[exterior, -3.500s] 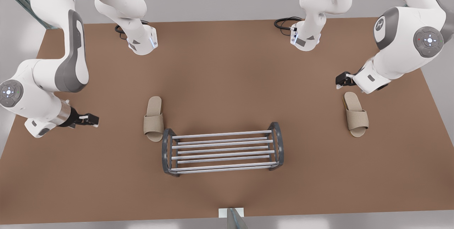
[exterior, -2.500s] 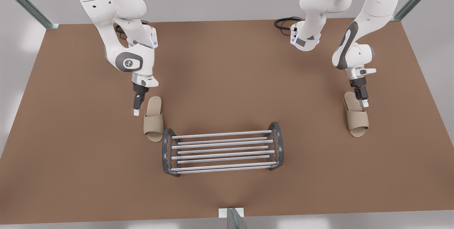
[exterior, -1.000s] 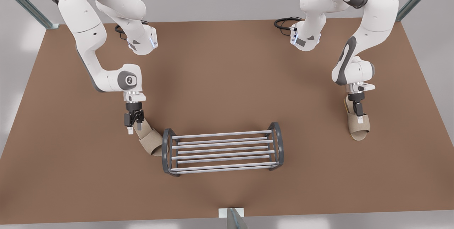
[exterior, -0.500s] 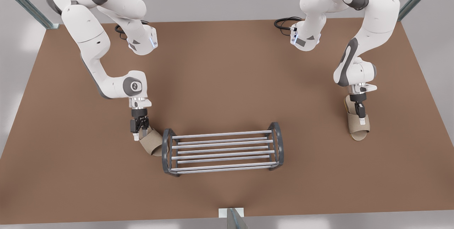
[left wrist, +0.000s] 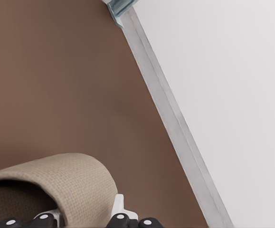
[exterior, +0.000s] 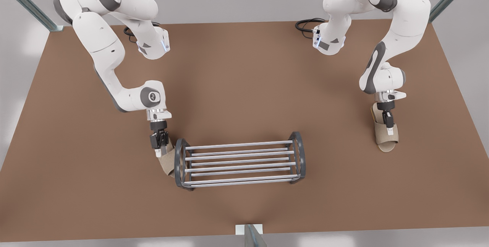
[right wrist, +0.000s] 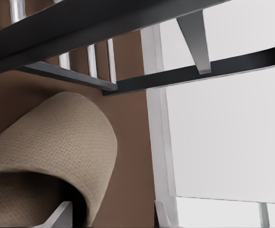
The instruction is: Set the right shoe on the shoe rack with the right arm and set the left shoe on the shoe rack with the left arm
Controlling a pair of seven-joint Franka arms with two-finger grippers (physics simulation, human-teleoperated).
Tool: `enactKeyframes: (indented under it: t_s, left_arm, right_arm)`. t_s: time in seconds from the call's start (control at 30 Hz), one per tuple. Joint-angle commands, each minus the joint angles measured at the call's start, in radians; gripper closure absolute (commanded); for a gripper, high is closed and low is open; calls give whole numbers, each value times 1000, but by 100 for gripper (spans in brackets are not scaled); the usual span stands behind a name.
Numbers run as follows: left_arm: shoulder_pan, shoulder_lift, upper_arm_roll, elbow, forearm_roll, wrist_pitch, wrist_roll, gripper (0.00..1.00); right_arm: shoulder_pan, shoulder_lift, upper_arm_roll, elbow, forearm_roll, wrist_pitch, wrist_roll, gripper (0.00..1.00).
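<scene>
Open astride the side of its beige slipper (exterior: 166, 160) by the shoe rack (exterior: 240, 160), the right gripper (exterior: 159, 148) is being shown. The left gripper (exterior: 389, 125) is being kept pinched on the other slipper (exterior: 386, 137), resting on the tabletop (exterior: 244, 86).

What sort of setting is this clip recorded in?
Probably a simulated tabletop test cell: a bare brown table with two white arms bolted at its far edge, a shoe rack and two beige slippers on it, and plain grey surroundings.
</scene>
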Motion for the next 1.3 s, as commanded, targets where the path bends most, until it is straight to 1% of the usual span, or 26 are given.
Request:
enactKeyframes:
  t_s: [0.0,0.17,0.2,0.23,0.27,0.3,0.4,0.5,0.53,0.57,0.63,0.67,0.73,0.77,0.8,0.87,0.9,0.97,1.0,1.03,1.07,1.1,1.13,1.17,1.2,1.27]
  left_arm:
    - [0,-1,-1,7,-49,0,-7,47]
    - [0,-11,-1,80,-54,-141,10,48]
    - [0,-22,-2,92,-65,-153,10,48]
    - [0,-44,-11,109,-69,-145,10,50]
    - [0,-51,-13,122,-83,-136,10,56]
    - [0,-51,-24,128,-92,-135,10,58]
    - [0,-48,-33,154,-94,-104,10,69]
    - [0,-48,-37,168,-102,-79,13,69]
    - [0,-67,-37,183,-97,-15,3,71]
    - [-1,-116,-102,223,-100,187,-26,73]
    - [-3,-163,-264,353,-97,572,-294,73]
    - [-3,-169,-333,427,-92,741,-457,73]
    - [-3,-189,-520,574,-106,1054,-610,72]
    - [-3,-192,-580,586,-109,1085,-656,72]
    - [-3,-186,-640,637,-111,1143,-662,72]
    - [-6,-186,-717,681,-111,1143,-688,72]
    - [-14,-188,-780,737,-109,1143,-688,72]
    - [-104,-203,-787,800,-109,1140,-704,73]
    - [-152,-200,-786,823,-109,1139,-705,72]
    - [-211,-180,-777,832,-83,1137,-705,73]
    - [-244,-114,-775,890,-45,1136,-705,73]
    - [-308,-79,-726,910,-10,1133,-707,73]
    - [-351,-47,-689,950,-7,1131,-707,73]
    - [-357,-14,-682,984,9,1126,-705,73]
    - [-357,2,-679,987,29,1110,-705,73]
    - [-357,21,-677,1014,39,1106,-705,73]
  right_arm:
    - [3,16,-2,15,-289,-47,-9,28]
    - [52,57,-31,43,-284,-104,-3,27]
    - [54,57,-34,46,-284,-104,-1,36]
    - [54,56,-34,46,-284,-104,-1,59]
    - [52,56,-34,46,-283,-102,2,65]
    - [52,54,-34,46,-283,-101,26,66]
    - [51,49,-36,52,-269,-92,29,73]
    - [38,34,-36,55,-266,-81,36,77]
    - [34,17,-36,57,-266,-58,37,78]
    - [15,-18,-36,72,-264,6,37,78]
    - [9,-105,-69,99,-249,124,56,79]
    - [9,-164,-80,115,-220,216,56,79]
    - [28,-312,-108,190,-94,534,51,79]
    - [46,-360,-108,208,-40,620,46,79]
    - [81,-421,-137,230,9,706,48,79]
    - [152,-475,-162,244,104,772,56,79]
    - [195,-497,-166,238,233,772,57,79]
    - [245,-506,-168,227,420,752,59,79]
    - [270,-500,-166,219,458,712,57,79]
    - [316,-492,-166,204,509,653,56,79]
    - [356,-486,-177,201,543,616,51,79]
    - [498,-454,-281,205,637,560,34,79]
    - [546,-432,-303,211,738,505,-53,79]
    - [594,-405,-303,224,1062,381,-369,79]
    - [635,-368,-303,267,1240,284,-553,79]
    - [680,-282,-304,328,1268,114,-644,79]
